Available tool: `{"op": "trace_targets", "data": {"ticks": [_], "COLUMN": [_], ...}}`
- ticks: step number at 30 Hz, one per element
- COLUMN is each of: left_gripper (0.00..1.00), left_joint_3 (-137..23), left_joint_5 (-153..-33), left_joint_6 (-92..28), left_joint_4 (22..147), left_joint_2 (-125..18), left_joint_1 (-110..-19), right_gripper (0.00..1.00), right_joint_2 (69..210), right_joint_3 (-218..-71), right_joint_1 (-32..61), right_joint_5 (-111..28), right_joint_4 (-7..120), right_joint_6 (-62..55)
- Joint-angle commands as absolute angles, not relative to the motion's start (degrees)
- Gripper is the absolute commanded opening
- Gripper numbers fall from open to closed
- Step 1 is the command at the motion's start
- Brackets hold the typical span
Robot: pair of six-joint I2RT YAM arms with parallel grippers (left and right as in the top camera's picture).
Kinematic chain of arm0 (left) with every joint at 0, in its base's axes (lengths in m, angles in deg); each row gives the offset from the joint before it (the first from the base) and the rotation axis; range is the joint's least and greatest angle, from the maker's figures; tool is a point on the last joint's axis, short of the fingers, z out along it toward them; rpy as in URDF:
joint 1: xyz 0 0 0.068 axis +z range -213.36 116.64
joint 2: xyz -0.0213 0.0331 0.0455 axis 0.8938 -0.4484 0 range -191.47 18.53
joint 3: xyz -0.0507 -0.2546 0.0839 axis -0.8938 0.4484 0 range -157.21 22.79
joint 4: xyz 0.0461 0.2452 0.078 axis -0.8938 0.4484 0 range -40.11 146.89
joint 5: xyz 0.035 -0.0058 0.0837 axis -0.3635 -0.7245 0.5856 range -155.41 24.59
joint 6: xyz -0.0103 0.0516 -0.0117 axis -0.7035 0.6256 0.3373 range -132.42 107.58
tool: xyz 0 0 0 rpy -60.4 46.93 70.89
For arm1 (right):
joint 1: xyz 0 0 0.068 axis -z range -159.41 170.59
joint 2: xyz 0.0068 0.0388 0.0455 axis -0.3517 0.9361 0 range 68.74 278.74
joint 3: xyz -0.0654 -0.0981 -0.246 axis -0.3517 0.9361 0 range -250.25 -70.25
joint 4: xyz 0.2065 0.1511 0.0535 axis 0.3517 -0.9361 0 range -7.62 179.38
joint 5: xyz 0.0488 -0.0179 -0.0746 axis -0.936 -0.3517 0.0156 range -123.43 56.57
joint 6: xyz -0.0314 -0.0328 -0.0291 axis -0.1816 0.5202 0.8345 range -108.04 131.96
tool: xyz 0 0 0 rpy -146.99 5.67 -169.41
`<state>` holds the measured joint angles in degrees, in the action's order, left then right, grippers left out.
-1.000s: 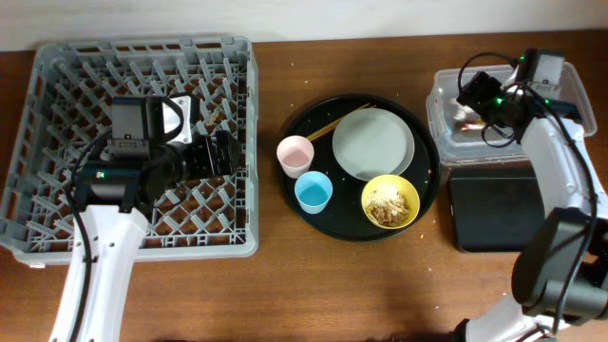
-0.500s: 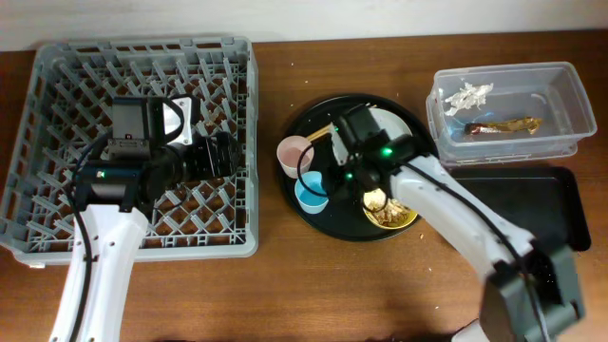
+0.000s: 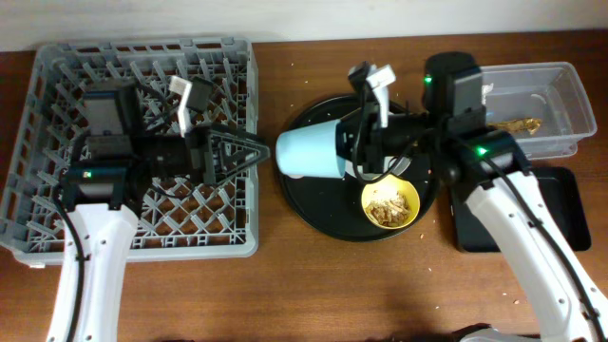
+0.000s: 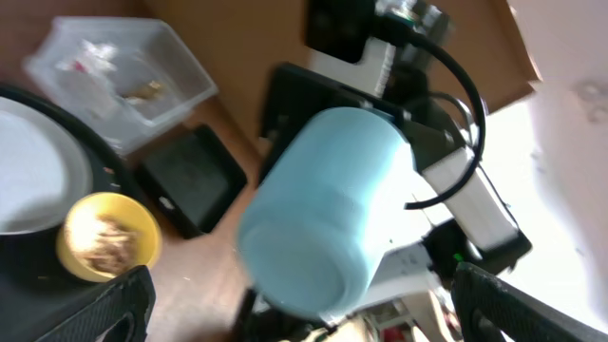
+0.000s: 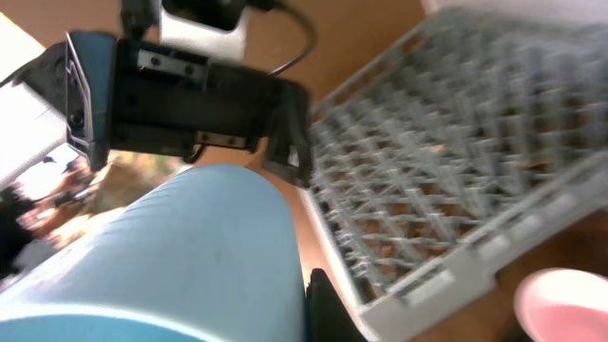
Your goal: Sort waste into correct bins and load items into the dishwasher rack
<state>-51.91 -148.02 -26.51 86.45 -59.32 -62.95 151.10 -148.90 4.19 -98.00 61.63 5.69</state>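
Note:
My right gripper [image 3: 353,152] is shut on the small blue cup [image 3: 309,152], holding it on its side above the left part of the round black tray [image 3: 318,211]. The cup [image 5: 161,256] fills the lower left of the right wrist view, with one black finger [image 5: 328,309] against its wall. My left gripper [image 3: 251,152] stands open over the right side of the dishwasher rack [image 3: 57,66], pointing at the cup [image 4: 323,218] from a short gap away. The pink cup [image 5: 570,304] stands below. Crumbly scraps lie in the yellow bowl [image 3: 390,204]. The wrapper [image 3: 515,123] lies in the clear tub [image 3: 560,90].
The shallow black tray [image 3: 568,204] lies in front of the clear tub at the right. The pale plate [image 4: 28,171] sits on the round tray, mostly under my right arm. A white napkin [image 4: 95,52] lies in the tub. The chopsticks are hidden.
My right arm came from the tub to the round tray, shut on the blue cup and lifted it sideways toward the rack. My left gripper turned to point right at it.

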Motion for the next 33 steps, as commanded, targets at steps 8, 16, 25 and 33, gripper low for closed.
{"op": "trace_targets", "data": {"ticks": [8, 16, 25, 33], "left_gripper": [0.58, 0.57, 0.57, 0.96], "left_joint_3": [-52.52, -52.54, -52.48, -52.48], "left_joint_5": [-149.66, -85.29, -61.07, -63.96], "left_joint_6": [-25.15, -27.12, -40.26, -42.49], "left_joint_4": [84.54, 109.7, 114.97, 108.83], "left_joint_2": [-59.14, -54.68, -67.89, -78.22], "left_joint_1": [-72.31, -55.98, -43.52, -43.0], "right_gripper": [0.16, 0.63, 0.63, 0.63], "right_joint_2": [153.97, 152.68, 152.68, 152.68], "right_joint_3": [-149.07, -149.07, -149.05, -149.05], "right_joint_1": [-1.62, 8.95, 8.93, 8.95], "right_joint_5": [-102.2, -77.76, -70.2, -70.18], "right_joint_4": [70.83, 48.58, 38.55, 36.19], "right_joint_6": [1.32, -1.83, 2.09, 4.25]}}
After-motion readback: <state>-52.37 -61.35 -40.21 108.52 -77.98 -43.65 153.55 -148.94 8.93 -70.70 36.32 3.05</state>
